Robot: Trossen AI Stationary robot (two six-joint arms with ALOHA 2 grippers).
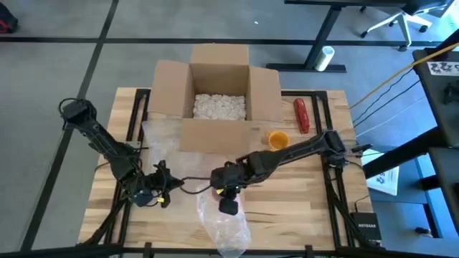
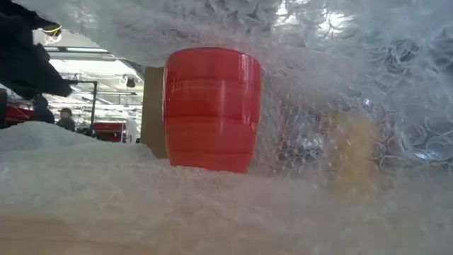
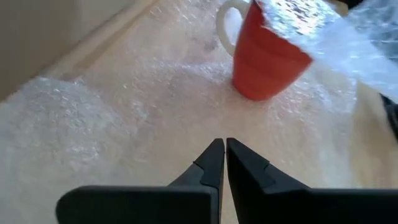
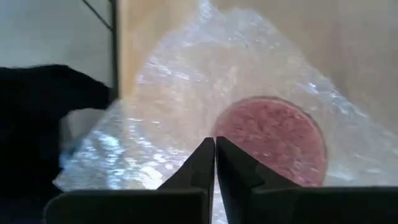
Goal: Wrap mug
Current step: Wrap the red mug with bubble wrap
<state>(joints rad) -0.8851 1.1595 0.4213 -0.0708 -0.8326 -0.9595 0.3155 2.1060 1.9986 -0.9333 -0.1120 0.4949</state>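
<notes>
A red mug with a white handle stands upright on a sheet of bubble wrap spread over the table. Part of the wrap is drawn up and over the mug's mouth, which shows red through it. My right gripper hangs over the mug, shut, and hides the mug in the high view. To the mug's left, my left gripper is shut, low over the flat wrap, with nothing between its fingers. My right gripper is shut above the bubble wrap, pointing down. Whether it has one layer, several or none between its fingers cannot be told. The wrap drapes loosely across the mug's mouth and down its right side, and the rest lies on the table.
An open cardboard box with white packing peanuts stands at the far middle. A red bottle and a small yellow cup lie right of it. Bare wood shows at the table's near right.
</notes>
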